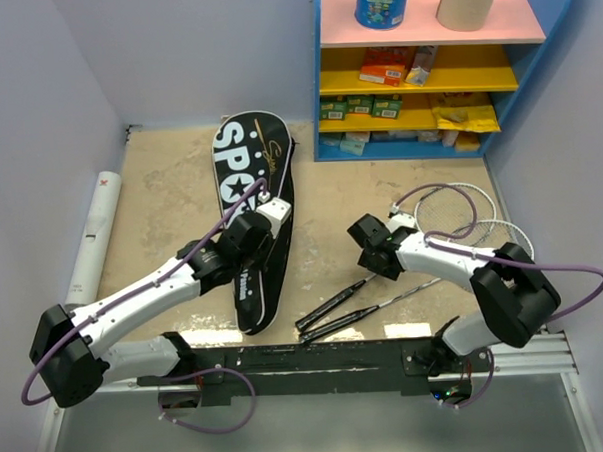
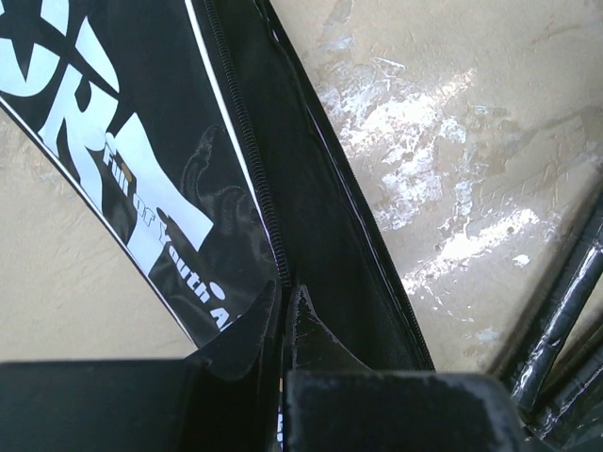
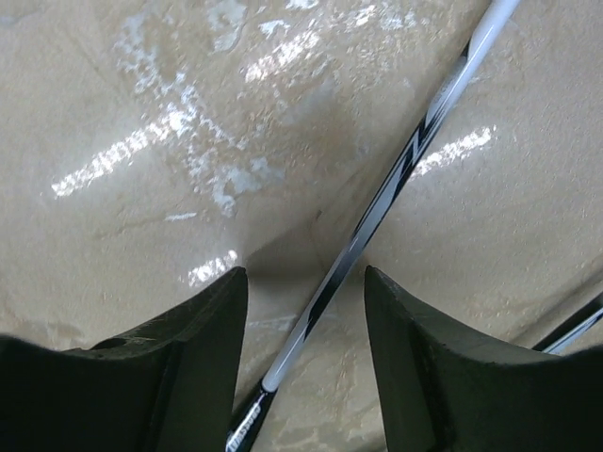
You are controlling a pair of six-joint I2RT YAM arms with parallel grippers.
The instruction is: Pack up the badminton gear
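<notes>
Rackets (image 1: 335,307) in top view lie just right of the SPORT bag (image 1: 247,178), handles toward it, right gripper (image 1: 381,258) above them; left wrist: left gripper (image 2: 285,301) pinched shut on bag's zip edge; right wrist: fingers (image 3: 170,367) wide, straddling one racket shaft (image 3: 377,202) running diagonally between them.

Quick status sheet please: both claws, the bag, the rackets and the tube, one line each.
bag: lying flat, lettering up
rackets: both outside the bag, lying to its right
tube: along the left wall, apart from both arms
left claw: shut, tips at the bag's zipper; pinch on fabric unclear
right claw: open, straddling a racket shaft, not touching it
</notes>
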